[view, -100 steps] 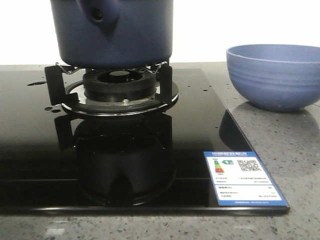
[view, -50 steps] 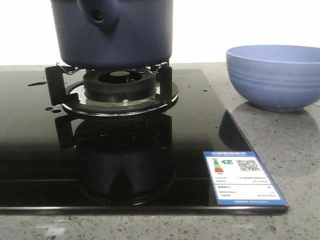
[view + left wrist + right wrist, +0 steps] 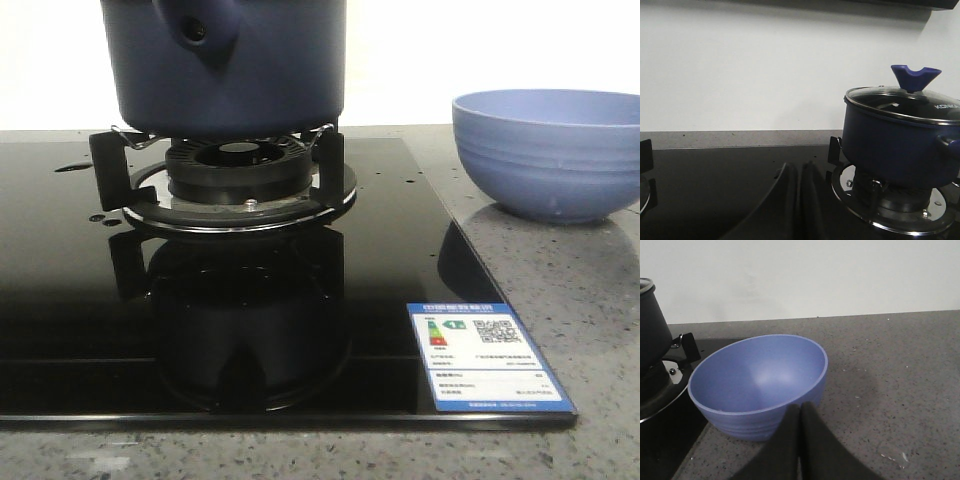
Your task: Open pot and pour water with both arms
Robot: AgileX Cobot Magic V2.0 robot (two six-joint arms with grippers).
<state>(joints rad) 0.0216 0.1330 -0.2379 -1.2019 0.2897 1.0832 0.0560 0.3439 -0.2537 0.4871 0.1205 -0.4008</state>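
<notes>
The dark navy-blue pot [image 3: 232, 68] stands on the burner grate [image 3: 240, 180] of the black glass stove; its handle socket [image 3: 197, 32] faces the front camera. In the left wrist view the pot [image 3: 900, 145] carries a glass lid [image 3: 902, 102] with a blue knob [image 3: 915, 77]. My left gripper [image 3: 799, 167] is shut and empty, low over the stove glass, apart from the pot. My right gripper [image 3: 800, 409] is shut and empty, just in front of the light blue ribbed bowl [image 3: 760, 385]. Neither gripper shows in the front view.
The light blue bowl [image 3: 548, 152] sits on the grey speckled counter [image 3: 590, 320] to the right of the stove. A blue-and-white energy label [image 3: 487, 357] is stuck on the stove glass [image 3: 60, 280] at front right. A white wall stands behind.
</notes>
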